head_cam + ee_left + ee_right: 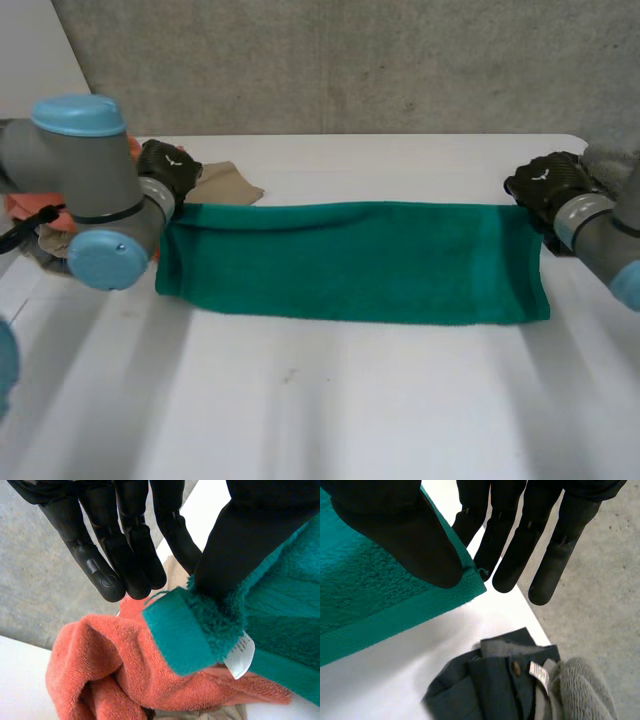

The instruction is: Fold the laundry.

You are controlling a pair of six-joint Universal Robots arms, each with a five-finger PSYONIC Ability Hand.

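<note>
The white table (320, 410) carried a green towel (350, 262), folded into a long band, its far edge held up off the table between the two arms. The left arm (80, 170) reached in at one short end of the band and the right arm (600, 235) at the other.

The left hand (168, 168) sat at the towel's far corner on its side. Its fingers (105, 560) were straight, and its thumb (240, 545) pinched the corner. That corner curled up over a crumpled orange towel (100, 670), and a beige cloth (225, 185) lay just beyond.

The right hand (545, 182) was at the opposite far corner, also pinching the towel. Its thumb (405, 540) pressed on the cloth and its straight fingers (520, 545) reached past the edge.

Near that hand lay a dark blue-grey garment (485, 685) with a button (516, 668), touching a grey knitted item (580, 690). A small white label (240, 655) hung from the green towel's hem.
</note>
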